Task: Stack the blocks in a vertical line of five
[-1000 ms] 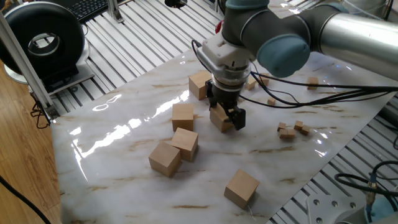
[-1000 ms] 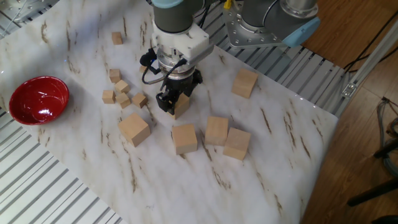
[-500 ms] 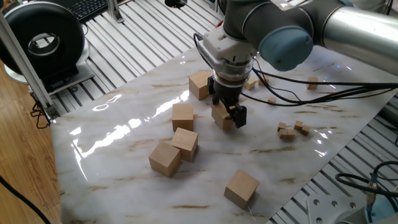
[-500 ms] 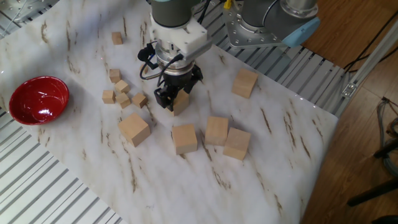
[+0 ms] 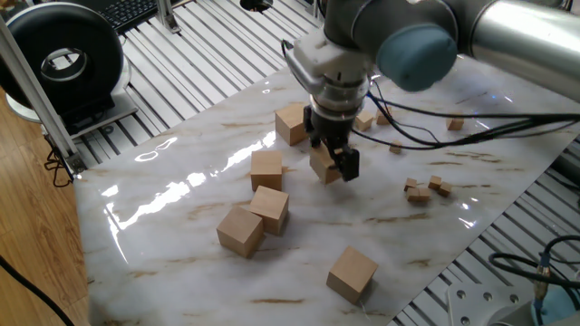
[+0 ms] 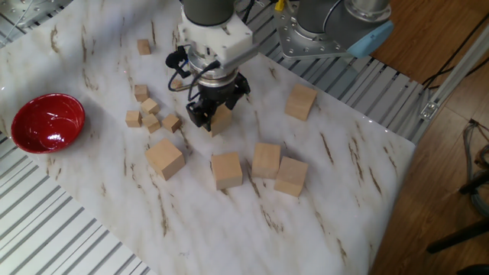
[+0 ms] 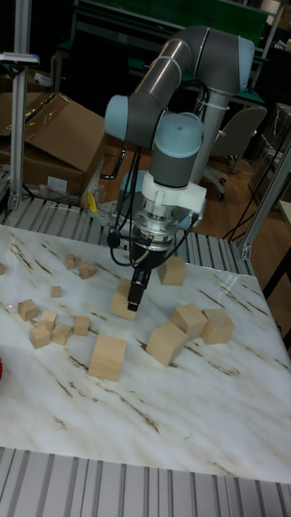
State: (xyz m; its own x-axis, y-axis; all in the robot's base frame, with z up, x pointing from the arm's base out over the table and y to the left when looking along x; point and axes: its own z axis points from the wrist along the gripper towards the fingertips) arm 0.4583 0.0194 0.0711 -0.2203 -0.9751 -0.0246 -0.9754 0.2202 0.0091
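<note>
Tall fixed view: tool (image 7: 134, 296) clamped on block (image 7: 124, 304), frame centre, near counter (image 7: 162, 420); corner grip may slip.

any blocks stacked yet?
No: in the other fixed view all the loose blocks lie singly on the table, and the sixth block sits in the end effector.

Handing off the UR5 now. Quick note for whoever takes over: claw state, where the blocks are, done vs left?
Claw: shut on one block, just above the table.
Other blocks: one alone at the back, three clustered, one apart at the front.
Done: nothing stacked; all lie singly on the marble table.
Left: the whole five-high stack.
</note>
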